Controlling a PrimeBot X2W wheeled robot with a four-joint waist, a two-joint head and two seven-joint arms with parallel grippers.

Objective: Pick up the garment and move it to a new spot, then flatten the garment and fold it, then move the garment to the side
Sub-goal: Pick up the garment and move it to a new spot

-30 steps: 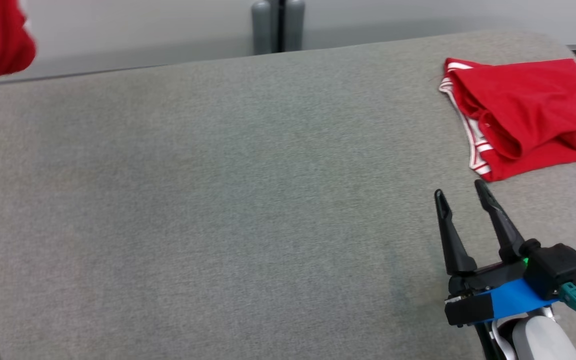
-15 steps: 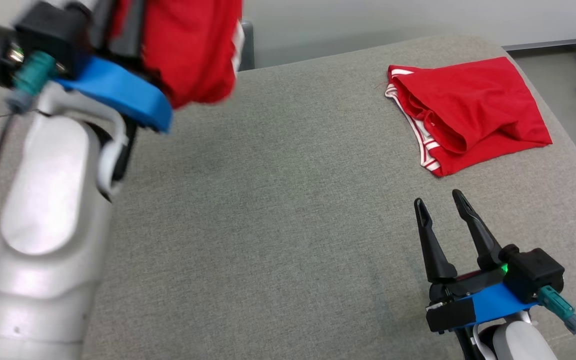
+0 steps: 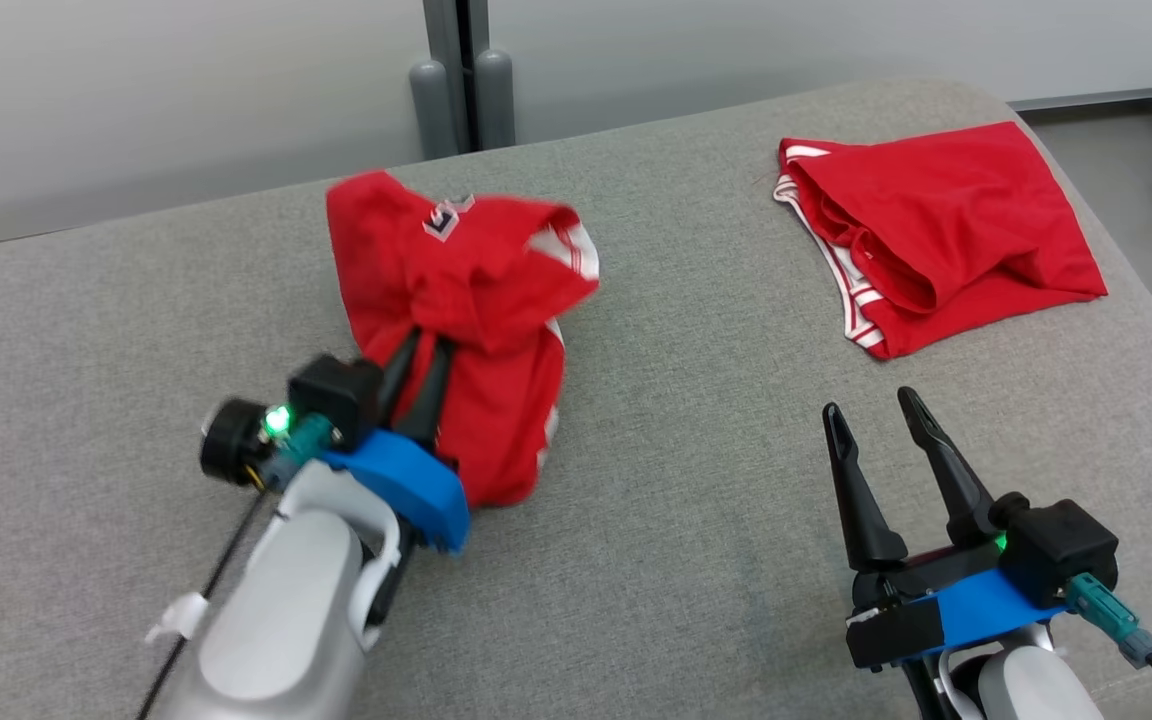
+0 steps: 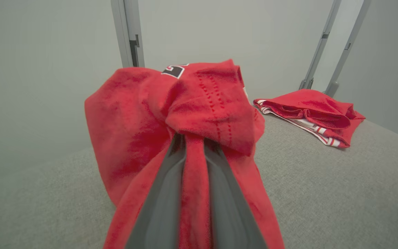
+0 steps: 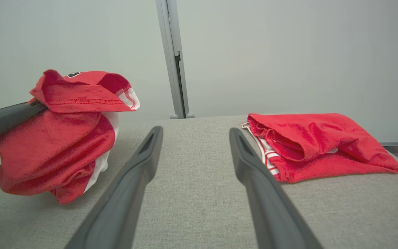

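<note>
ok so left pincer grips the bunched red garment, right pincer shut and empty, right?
No: the right pincer is open, not shut, and empty; the right wrist view shows its fingers spread apart. The left pincer does grip the bunched red garment.

Soft, even light is falling from overhead, and no glare is showing on the grey fabric surface (image 3: 676,560) or the pale wall (image 3: 186,100). The red garment (image 3: 456,300) in my left gripper (image 3: 428,345) is casting only a faint, diffuse shadow beneath itself, and its upper edge is smearing slightly in the head view. Green indicator lights (image 3: 278,420) are glowing on both my wrists. In the left wrist view my own fingers (image 4: 161,207) are showing soft and out of focus, and the wide lens is tilting the metal posts (image 4: 318,48). The fingers (image 5: 130,193) of my right gripper (image 5: 195,131) are blurring towards the bottom edge.
</note>
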